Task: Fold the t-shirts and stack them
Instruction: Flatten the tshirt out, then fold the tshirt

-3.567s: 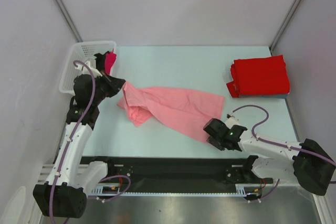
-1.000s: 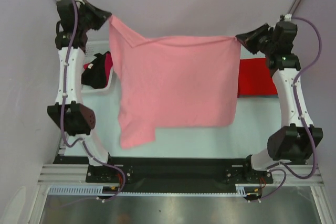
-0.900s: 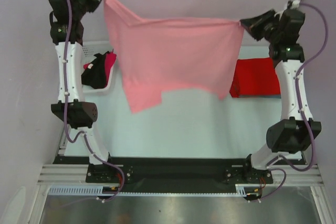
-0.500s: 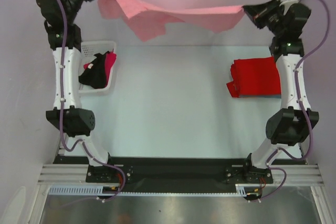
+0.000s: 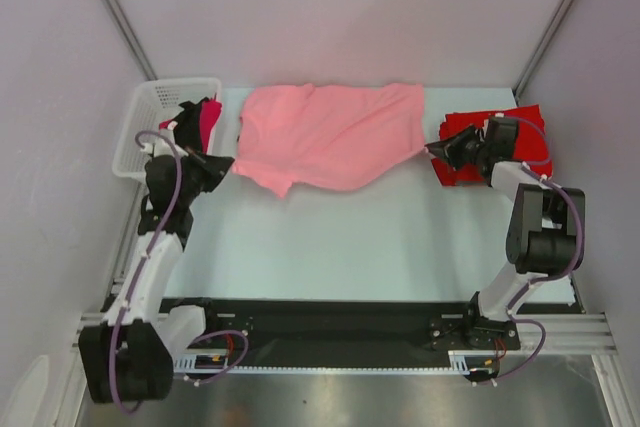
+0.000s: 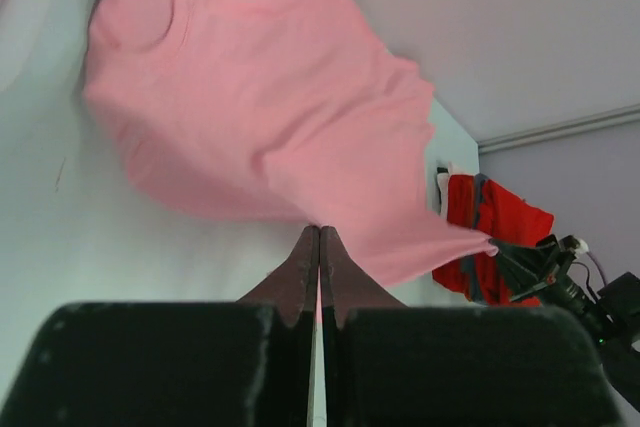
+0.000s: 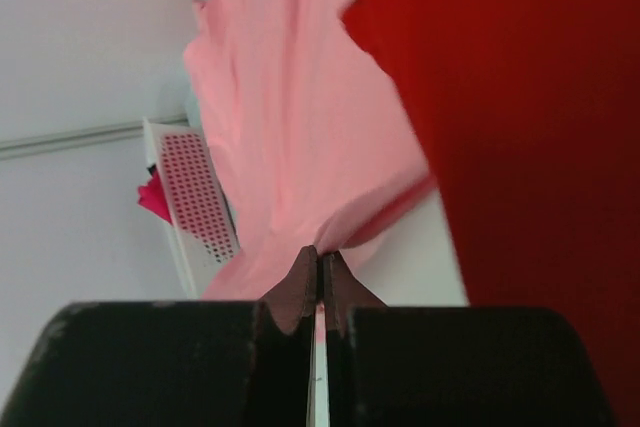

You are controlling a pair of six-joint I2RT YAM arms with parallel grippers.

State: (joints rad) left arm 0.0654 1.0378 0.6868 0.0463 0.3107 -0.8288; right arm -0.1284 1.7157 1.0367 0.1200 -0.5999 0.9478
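- At upper middle, the salmon pink t-shirt (image 5: 330, 137) lay spread on the desk (image 5: 350, 237).
- The left tool (image 5: 228, 161) and the right tool (image 5: 438, 147) clenched its opposite edges.
- Folded red t-shirts (image 5: 525, 115) lay at upper right.

The left arm (image 5: 150, 257) rises from its base at the near left and leans forward, its wrist turned level toward the right and the left gripper (image 5: 224, 163) pinched tight, fingers flat against each other on the edge of the pink t-shirt (image 5: 330, 135). The right arm (image 5: 545, 227) stands up from its base, bends sharply at the elbow by the right side and stretches to the left at low height, the right gripper (image 5: 441, 150) closed with no gap between its fingers on the shirt's opposite corner. Both grippers point inward, facing each other
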